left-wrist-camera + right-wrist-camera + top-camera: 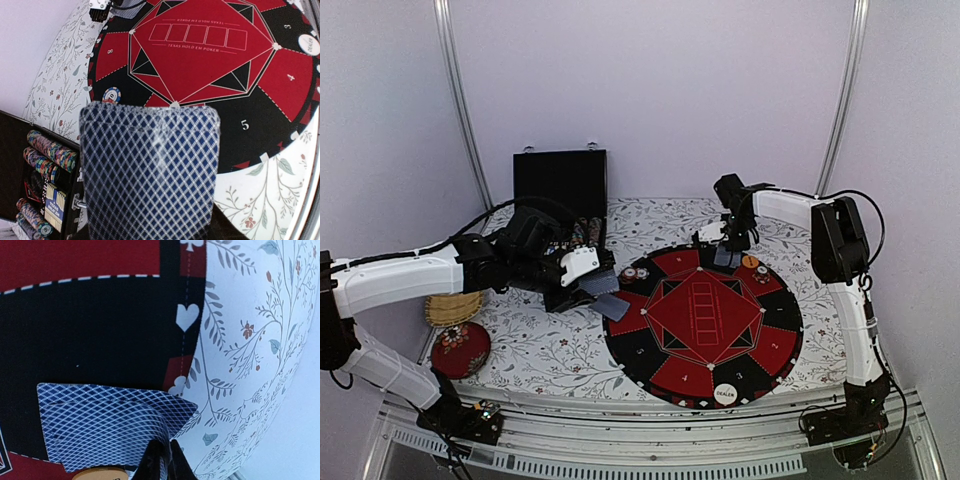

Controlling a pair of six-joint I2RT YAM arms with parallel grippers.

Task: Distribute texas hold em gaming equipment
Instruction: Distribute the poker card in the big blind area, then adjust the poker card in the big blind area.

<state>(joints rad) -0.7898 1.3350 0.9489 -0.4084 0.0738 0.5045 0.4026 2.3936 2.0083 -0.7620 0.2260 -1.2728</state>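
Note:
My left gripper (588, 285) is shut on a deck of check-backed playing cards (150, 170) at the round red-and-black mat's (650, 350) left edge. The deck covers the lower middle of the left wrist view and hides the fingers. My right gripper (167, 462) pinches the edge of one bent playing card (110, 425) low over the mat's far rim, beside an orange button (750, 262). Striped poker chips (635, 272) lie on the mat's left side, and one chip (112, 95) shows past the deck. The white DEALER button (725, 394) sits at the near rim.
An open black chip case (560, 185) with rows of chips (47, 150) stands at the back left. A woven mat (455, 308) and a red round cushion (460, 350) lie at the left edge. A floral cloth (250, 340) covers the table.

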